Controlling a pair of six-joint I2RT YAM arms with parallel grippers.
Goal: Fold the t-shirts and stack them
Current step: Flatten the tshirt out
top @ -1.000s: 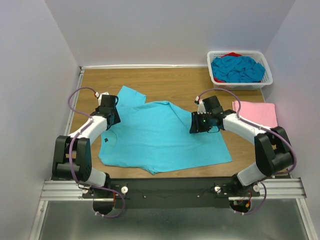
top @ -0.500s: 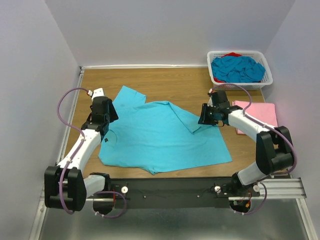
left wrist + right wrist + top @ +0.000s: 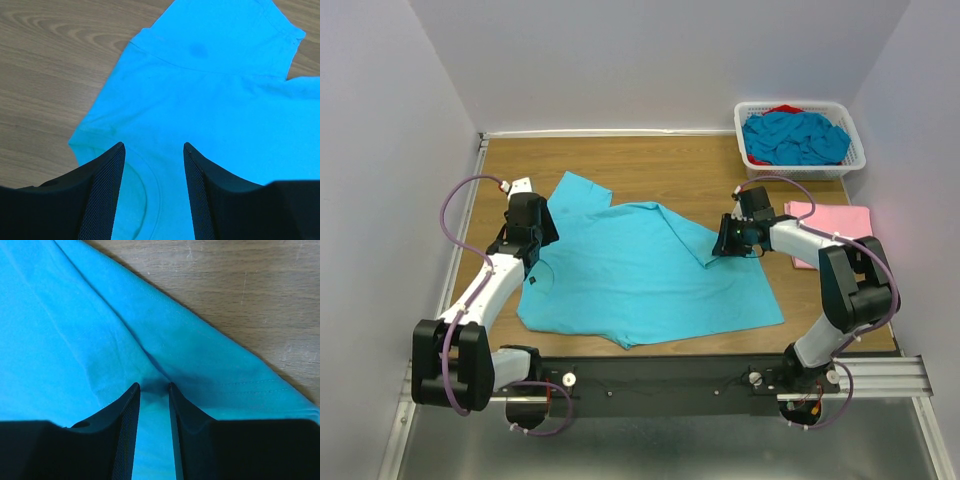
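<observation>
A turquoise t-shirt (image 3: 640, 275) lies spread flat on the wooden table, its collar at the left. My left gripper (image 3: 533, 243) hovers open over the collar and left sleeve (image 3: 215, 100), with nothing between its fingers (image 3: 152, 146). My right gripper (image 3: 725, 244) is at the fold near the shirt's bottom hem. Its fingertips press onto the cloth (image 3: 75, 330), and the jaws stand narrowly apart (image 3: 154, 385) with a small pucker of cloth between the tips. A folded pink t-shirt (image 3: 835, 225) lies at the right. More turquoise t-shirts (image 3: 795, 138) are piled in the basket.
A white lattice basket (image 3: 800, 105) stands at the back right corner, with a bit of red cloth (image 3: 783, 109) showing behind the turquoise pile. Bare wood (image 3: 650, 165) runs along the back. Grey walls close in the table on three sides.
My right gripper has shifted right to the fold near the hem, lowered onto the cloth, and its jaws have narrowed. The left arm's elbow has swung down and out while its gripper stays near the collar.
</observation>
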